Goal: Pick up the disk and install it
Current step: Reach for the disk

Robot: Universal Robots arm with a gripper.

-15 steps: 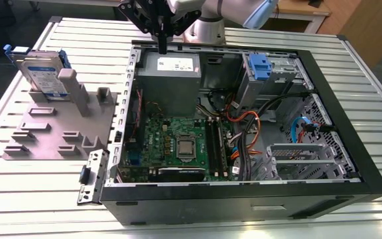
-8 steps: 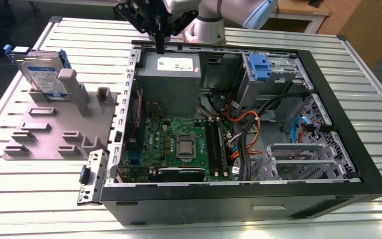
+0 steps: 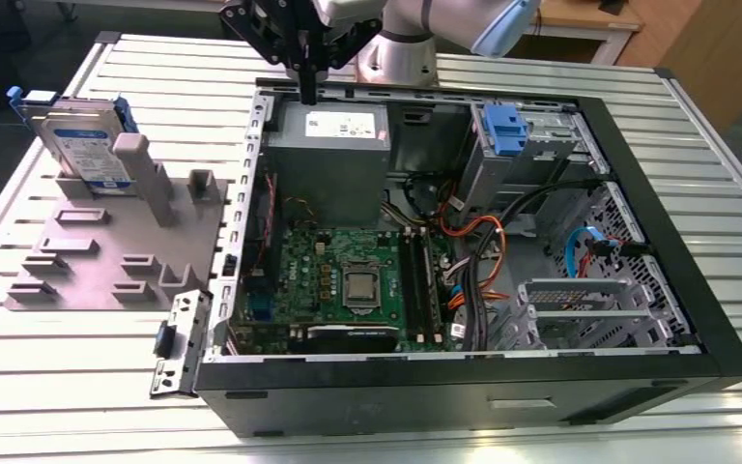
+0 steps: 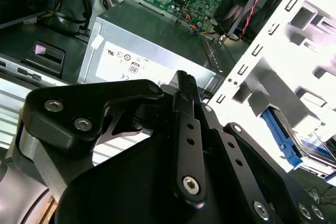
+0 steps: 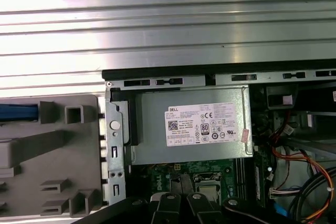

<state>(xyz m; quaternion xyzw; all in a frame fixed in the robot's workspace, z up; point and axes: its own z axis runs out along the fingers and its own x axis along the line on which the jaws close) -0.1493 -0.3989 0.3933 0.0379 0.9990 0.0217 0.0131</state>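
Standing on edge, the disk (image 3: 81,135) sits in a slot of the grey holder block (image 3: 100,251) at the exterior view's left, well apart from the gripper, blue carrier frame wrapped round its silver body. Nothing is touching it. The block lies on the slatted metal table (image 3: 680,126), just beside the open computer case (image 3: 474,372). Over at the case's far rim, the gripper (image 3: 306,92) hangs above the grey power supply box (image 3: 329,155), its black fingers (image 4: 184,85) pressed narrow together with nothing between them. The second wrist view has those fingers pointing at the box's white sticker. Inside the case, a green motherboard (image 3: 345,280) lies flat, and a metal drive cage with a blue tab (image 3: 505,130) sits toward the exterior view's right.
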